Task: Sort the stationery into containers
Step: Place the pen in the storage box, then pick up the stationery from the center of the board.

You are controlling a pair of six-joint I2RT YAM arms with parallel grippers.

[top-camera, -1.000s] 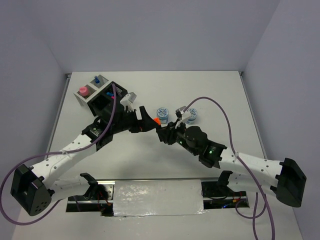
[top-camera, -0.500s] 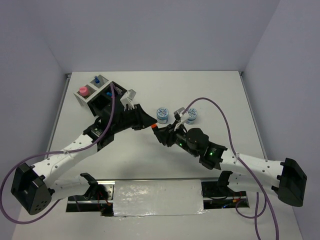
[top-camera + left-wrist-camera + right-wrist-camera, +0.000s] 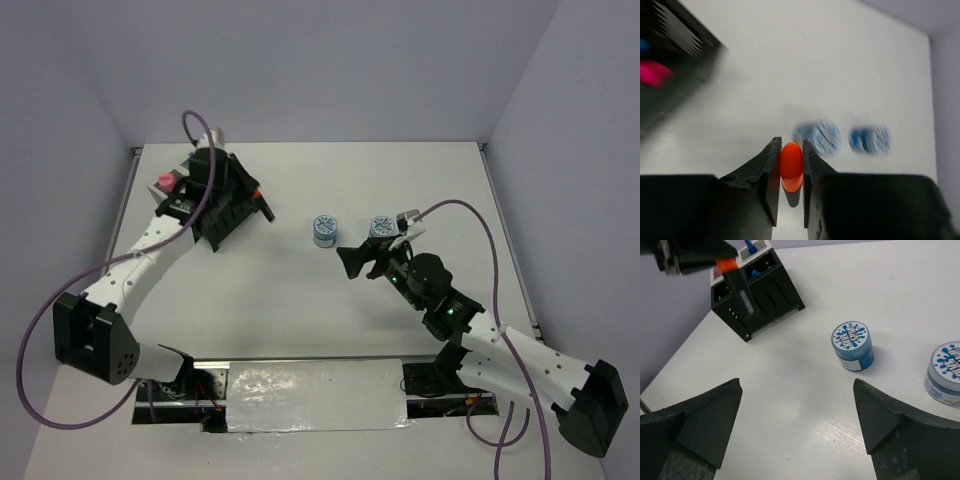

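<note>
- White tabletop (image 3: 300, 320) between pale walls carries the scene. The orange-capped black marker (image 3: 791, 167) hangs off that surface, cap uppermost and body pointing down, close by the black mesh desk organiser (image 3: 777, 292) at the far left.
- The left gripper (image 3: 790, 144) is closed narrowly on the marker, its jaws pinching the cap end alone.
- Risk: with such a high, short hold, the long body can swing or slip as the arm moves. The left wrist view is blurred, which suggests motion.
- Risk: the marker tip may catch a compartment wall or rim instead of dropping in. Whether it is lined up over an opening cannot be told.
- Risk: a release from too high could make the marker bounce out or tip against items already standing in the organiser.
- Two round blue-and-white patterned tins (image 3: 324, 229) sit unsorted mid-table, well apart from the organiser.
- The right gripper (image 3: 797, 385) is spread wide and holds nothing, just in front of the tins.
- Half a second earlier both grippers met at mid-table around the orange cap. Since then the left arm has swung back to the organiser with the marker, and the right arm has drawn back rightward.
</note>
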